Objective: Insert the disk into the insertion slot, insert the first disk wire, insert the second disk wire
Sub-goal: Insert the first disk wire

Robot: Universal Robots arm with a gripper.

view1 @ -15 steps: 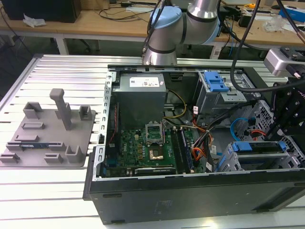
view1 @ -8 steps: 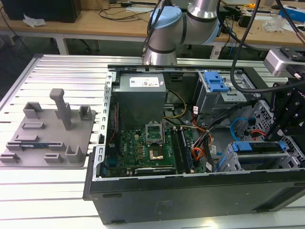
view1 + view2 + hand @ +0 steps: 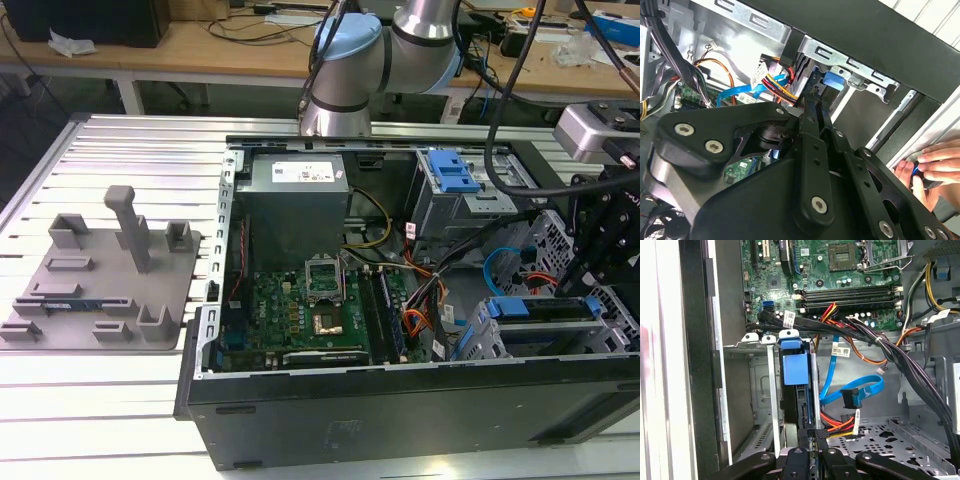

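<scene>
The disk (image 3: 795, 369), in its bright blue carrier, stands edge-on inside the insertion slot (image 3: 756, 390), a grey sheet-metal cage at the case's front corner. My gripper (image 3: 813, 439) is shut on the disk's near edge, one black finger on each side. In the exterior view the gripper (image 3: 592, 288) hangs over the disk (image 3: 545, 308) at the case's right end. The blue carrier tab (image 3: 833, 81) shows beyond the fingertips in the second wrist view. A loose blue data wire with a black plug (image 3: 852, 398) and a red-yellow-black power wire (image 3: 844, 423) lie beside the cage.
A taller grey bay with a blue latch (image 3: 455, 175) stands behind. Black cable bundles (image 3: 900, 360) cross next to the slot. The motherboard (image 3: 310, 310) fills the case's middle. A person's hand (image 3: 932, 165) rests at the case's outer side. A grey fixture plate (image 3: 100, 275) lies at the exterior view's left.
</scene>
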